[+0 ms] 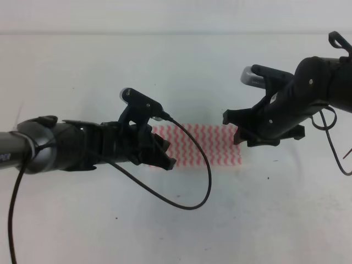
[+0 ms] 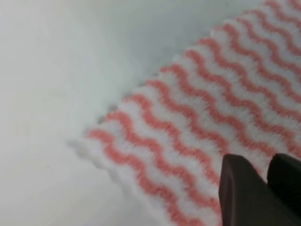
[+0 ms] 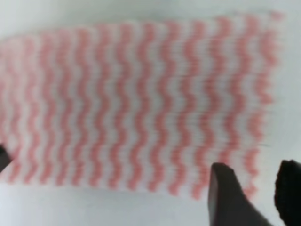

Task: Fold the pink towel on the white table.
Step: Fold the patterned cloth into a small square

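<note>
Camera layout: one high exterior view, two wrist views.
You look down from above and in front on the white table (image 1: 176, 231) with both arms; each wrist camera faces down, close over the pink towel (image 1: 203, 144), which all three views share.

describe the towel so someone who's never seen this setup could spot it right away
Look at the broad white table that fills the high view. Near its middle, between the two black arms, a thin rectangular cloth lies flat: the pink towel. It is the only cloth there, and its pink-red and white wavy stripes stand out from the plain surface around it.
</note>
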`<state>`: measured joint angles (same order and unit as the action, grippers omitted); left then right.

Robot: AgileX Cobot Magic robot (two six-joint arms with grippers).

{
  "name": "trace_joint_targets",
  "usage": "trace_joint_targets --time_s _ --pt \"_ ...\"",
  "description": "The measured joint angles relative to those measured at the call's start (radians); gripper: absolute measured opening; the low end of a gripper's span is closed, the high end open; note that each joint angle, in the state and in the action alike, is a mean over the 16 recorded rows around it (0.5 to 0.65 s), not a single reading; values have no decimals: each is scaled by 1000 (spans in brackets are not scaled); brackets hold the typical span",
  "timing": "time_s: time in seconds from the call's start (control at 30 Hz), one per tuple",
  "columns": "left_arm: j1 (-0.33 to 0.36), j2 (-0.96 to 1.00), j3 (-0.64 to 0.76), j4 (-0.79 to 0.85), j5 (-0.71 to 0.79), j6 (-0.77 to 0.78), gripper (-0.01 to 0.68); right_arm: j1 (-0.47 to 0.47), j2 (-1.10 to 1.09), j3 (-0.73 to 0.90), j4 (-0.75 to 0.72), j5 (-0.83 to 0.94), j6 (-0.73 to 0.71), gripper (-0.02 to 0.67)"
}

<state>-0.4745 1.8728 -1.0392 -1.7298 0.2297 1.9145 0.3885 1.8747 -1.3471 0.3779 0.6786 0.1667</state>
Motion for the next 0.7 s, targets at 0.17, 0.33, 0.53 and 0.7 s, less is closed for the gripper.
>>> trace_joint_targets --time_s 0.17,0.33,0.53,0.7 --pt "0 29 -22 -13 -9 24 106 0 1 -4 -80 1 99 330" --pt "1 57 -46 -12 -18 28 106 0 4 -4 -84 -10 122 391" --pt "1 82 -66 -13 -33 27 106 0 20 -8 -66 -24 122 421" --pt "2 95 -70 -14 -46 27 106 0 42 -17 -52 -29 121 425"
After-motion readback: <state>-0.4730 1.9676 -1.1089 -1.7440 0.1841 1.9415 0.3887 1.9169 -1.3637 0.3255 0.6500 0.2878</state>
